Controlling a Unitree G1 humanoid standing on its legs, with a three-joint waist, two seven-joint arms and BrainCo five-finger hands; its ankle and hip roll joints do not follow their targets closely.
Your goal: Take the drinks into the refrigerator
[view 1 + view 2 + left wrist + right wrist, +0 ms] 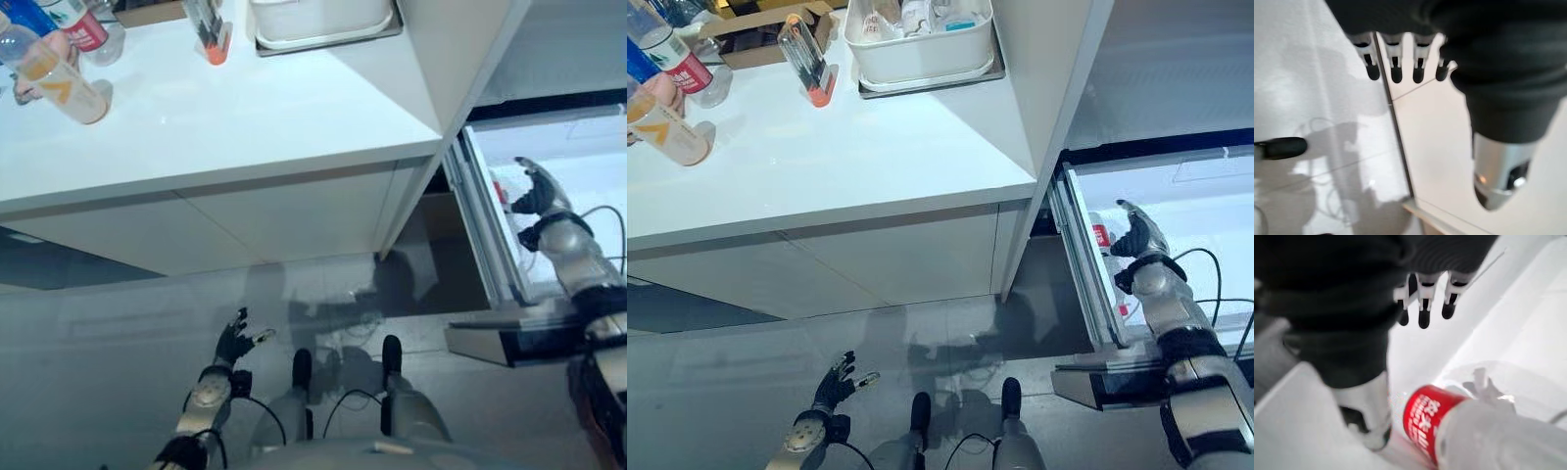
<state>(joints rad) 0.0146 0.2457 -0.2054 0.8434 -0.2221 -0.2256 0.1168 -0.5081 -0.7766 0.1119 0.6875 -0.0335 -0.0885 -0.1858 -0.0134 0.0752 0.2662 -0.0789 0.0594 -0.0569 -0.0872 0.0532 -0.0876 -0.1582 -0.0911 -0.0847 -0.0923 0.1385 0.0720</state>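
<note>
While right hand point(1138, 238) reaches into open refrigerator drawer point(1087, 274), fingers straight, apart, gripping nothing; clear bottle with red label point(1425, 421) lies in drawer just beside hand. Left hand point(233, 343) hangs low over floor, fingers relaxed, spread. More drinks point(661, 108) stand on white bench point(872, 157), far left.

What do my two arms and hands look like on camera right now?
Both arms are silver-grey with segmented casings and dark bands at the joints. The left hand and right hand have silver fingers with dark tips, and a dark ribbed cover over the palm and wrist.
</note>
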